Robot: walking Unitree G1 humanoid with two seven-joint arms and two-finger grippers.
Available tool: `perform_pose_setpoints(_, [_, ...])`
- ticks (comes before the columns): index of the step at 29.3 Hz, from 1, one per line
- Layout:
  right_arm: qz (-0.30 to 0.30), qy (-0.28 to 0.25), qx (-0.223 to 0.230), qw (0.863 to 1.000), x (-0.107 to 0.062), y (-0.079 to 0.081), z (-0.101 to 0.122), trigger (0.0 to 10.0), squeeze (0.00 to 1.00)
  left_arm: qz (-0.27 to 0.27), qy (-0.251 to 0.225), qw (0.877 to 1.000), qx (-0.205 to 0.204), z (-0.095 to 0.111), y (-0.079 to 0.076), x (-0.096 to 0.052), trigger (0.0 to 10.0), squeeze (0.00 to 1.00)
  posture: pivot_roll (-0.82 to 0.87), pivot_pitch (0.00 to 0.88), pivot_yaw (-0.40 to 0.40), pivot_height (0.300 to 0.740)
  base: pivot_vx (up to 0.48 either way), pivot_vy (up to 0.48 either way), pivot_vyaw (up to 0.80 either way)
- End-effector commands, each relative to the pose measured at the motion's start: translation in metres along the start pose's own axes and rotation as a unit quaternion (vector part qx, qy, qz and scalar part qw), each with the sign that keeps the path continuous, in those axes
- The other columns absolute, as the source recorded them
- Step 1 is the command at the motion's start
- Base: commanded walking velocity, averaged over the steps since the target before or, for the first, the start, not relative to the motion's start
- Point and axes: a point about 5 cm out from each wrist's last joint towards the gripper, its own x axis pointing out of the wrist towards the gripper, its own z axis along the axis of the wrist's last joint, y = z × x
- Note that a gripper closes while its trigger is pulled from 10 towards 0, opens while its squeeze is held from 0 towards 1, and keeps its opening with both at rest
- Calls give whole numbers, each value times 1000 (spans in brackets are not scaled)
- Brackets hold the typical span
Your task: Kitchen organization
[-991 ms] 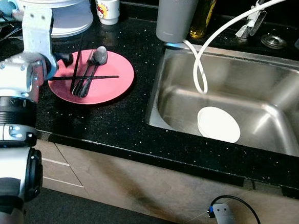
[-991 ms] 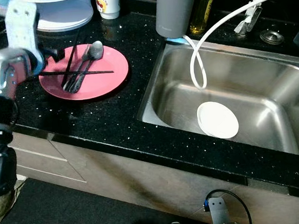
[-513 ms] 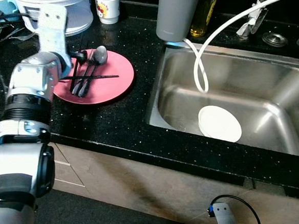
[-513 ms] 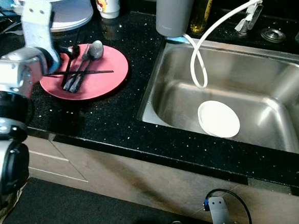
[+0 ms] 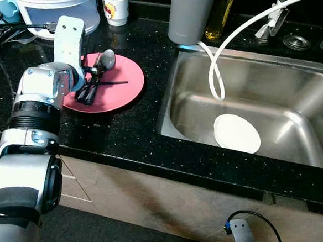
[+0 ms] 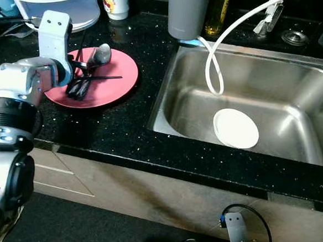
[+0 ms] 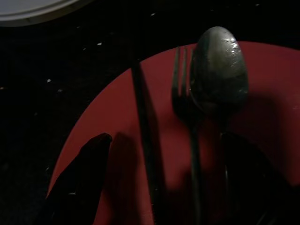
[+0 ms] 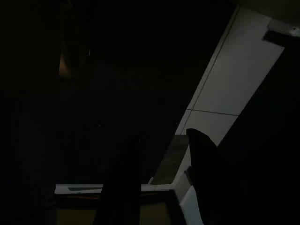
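i've got the left claw (image 7: pixel 159 183) low over the pink plate (image 5: pixel 127 84) on the black counter (image 5: pixel 123 129), fingers spread wide around the fork (image 7: pixel 183 108), spoon (image 7: pixel 220 75) and chopstick (image 7: pixel 143 136). right claw (image 8: pixel 161 183) hangs idle, slightly parted.

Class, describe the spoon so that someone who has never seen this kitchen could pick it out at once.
Left of the steel sink, a pink plate lies on the black counter. The spoon lies on that plate beside a fork and thin black chopsticks; its broad, rounded silver bowl sets it apart.
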Motion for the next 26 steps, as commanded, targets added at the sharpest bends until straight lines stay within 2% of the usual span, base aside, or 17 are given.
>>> perform_pose_setpoints(1, [-3, 6, 8, 1000, 1, -1, -5, 10000, 0, 24, 14, 1000, 9, -4, 9, -3, 10000, 0, 82, 178, -24, 740, 0, 0, 0])
perform_pose_setpoints(2, [-3, 6, 7, 1000, 1, -1, -5, 10000, 0, 34, 21, 999, 4, -8, 14, -3, 10000, 0, 86, 177, -26, 740, 0, 0, 0])
perform_pose_setpoints(3, [-3, 6, 7, 1000, 1, -1, -5, 10000, 0, 37, 25, 999, 2, -10, 15, -3, 9373, 0, 86, 177, -26, 740, 0, 0, 0])
perform_pose_setpoints(4, [-3, 6, 7, 1000, 1, -1, -5, 10000, 0, 38, 31, 999, 1, -13, 16, -2, 5804, 0, 86, 177, -26, 740, 0, 0, 0])
perform_pose_setpoints(5, [-3, 6, 7, 1000, 1, -1, -5, 10000, 0, 38, 31, 999, 1, -13, 16, -2, 5804, 0, 86, 177, -26, 740, 0, 0, 0])
perform_pose_setpoints(6, [-3, 6, 7, 1000, 1, -1, -5, 10000, 0, 38, 36, 999, 2, -15, 17, -2, 4824, 0, 86, 177, -26, 740, 0, 0, 0])
perform_pose_setpoints(7, [-2, 6, 7, 1000, 1, -1, -5, 10000, 0, 39, 41, 998, 2, -17, 17, -2, 0, 0, 85, 177, -25, 740, 0, 0, 0])
perform_pose_setpoints(22, [-3, 6, 5, 1000, 1, -2, -5, 10000, 0, 49, 58, 997, 11, -27, 18, -4, 0, 0, 86, 176, -27, 740, 0, 0, 0])
perform_pose_setpoints(26, [-4, 5, 5, 1000, 1, -2, -5, 10000, 0, 58, 31, 998, 11, -18, 20, -7, 0, 0, 84, 174, -28, 740, 0, 0, 0])
